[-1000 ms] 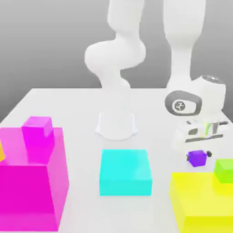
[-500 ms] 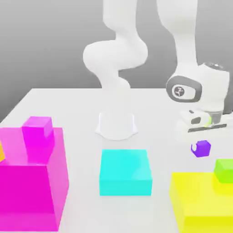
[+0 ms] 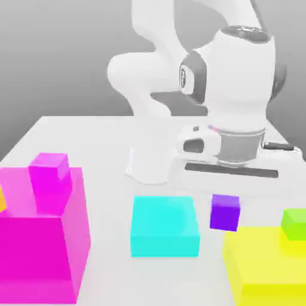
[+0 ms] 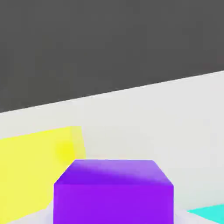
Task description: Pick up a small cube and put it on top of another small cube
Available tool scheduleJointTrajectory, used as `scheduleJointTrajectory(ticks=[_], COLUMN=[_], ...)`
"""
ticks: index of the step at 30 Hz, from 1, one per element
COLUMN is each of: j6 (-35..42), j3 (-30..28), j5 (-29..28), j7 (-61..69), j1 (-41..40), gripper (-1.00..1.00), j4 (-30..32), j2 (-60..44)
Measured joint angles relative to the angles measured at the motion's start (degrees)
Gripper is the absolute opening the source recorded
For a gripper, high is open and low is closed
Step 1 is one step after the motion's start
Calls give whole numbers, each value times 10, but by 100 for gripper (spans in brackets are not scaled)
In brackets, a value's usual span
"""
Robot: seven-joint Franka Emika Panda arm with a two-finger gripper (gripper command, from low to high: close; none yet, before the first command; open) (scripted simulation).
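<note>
The small cube (image 3: 225,213), deep violet with plain faces, hangs just under my gripper (image 3: 226,193), which is shut on it. It sits between the cyan block (image 3: 165,226) and the yellow block (image 3: 263,266), off the table. In the hand view the violet cube (image 4: 113,192) looms close, with the yellow block (image 4: 35,170) beside it. A pinker magenta small cube (image 3: 50,167) rests on the large magenta block (image 3: 42,239) at the exterior view's left. A lime-green small cube (image 3: 294,224) sits on the yellow block.
The arm's white base (image 3: 153,162) stands at the back middle of the white table (image 3: 89,137). An orange sliver (image 3: 2,200) shows at the exterior view's left edge. A cyan corner (image 4: 210,214) shows in the hand view.
The fingers closed on the violet cube and lifted it off the table. Hand and cube have since swung toward the exterior view's left, between the cyan and yellow blocks.
</note>
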State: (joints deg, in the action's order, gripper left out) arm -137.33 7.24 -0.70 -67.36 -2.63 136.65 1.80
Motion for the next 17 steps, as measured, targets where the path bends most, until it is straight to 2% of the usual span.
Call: scheduleJointTrajectory(ticks=[9, 11, 13, 14, 17], j6=[193, 199, 164, 147, 147], j3=[-120, -129, -105, -92, -92], j5=[8, 11, 12, 12, 12], j7=[134, 156, 162, 162, 162], j1=[-194, -251, -296, -274, -262], gripper=[-100, -100, -100, 100, 100], j4=[-187, -198, -177, -167, -167], j2=[-16, -23, -39, -45, -45])
